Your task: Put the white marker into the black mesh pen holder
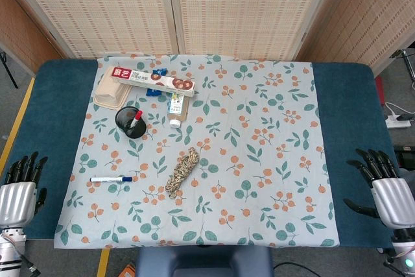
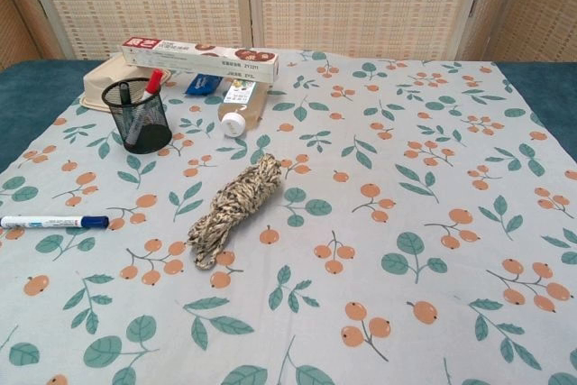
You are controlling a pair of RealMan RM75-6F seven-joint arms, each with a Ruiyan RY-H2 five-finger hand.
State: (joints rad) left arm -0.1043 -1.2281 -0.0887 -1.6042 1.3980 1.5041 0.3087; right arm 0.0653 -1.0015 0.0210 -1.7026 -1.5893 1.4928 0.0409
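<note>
The white marker (image 1: 111, 179) with a blue cap lies flat on the floral cloth at the left; the chest view shows the same marker (image 2: 53, 221) near the left edge. The black mesh pen holder (image 1: 130, 122) stands upright behind it with a red-capped pen inside, and the holder (image 2: 138, 115) shows at the upper left of the chest view. My left hand (image 1: 21, 189) hovers at the table's left edge, fingers apart, holding nothing, well left of the marker. My right hand (image 1: 384, 186) hovers at the right edge, also open and empty.
A coil of braided rope (image 1: 183, 172) lies just right of the marker. Behind the holder are a beige tray (image 1: 110, 91), a long red-and-white box (image 1: 152, 80), a small bottle (image 1: 175, 108) lying down and a blue item (image 1: 157, 90).
</note>
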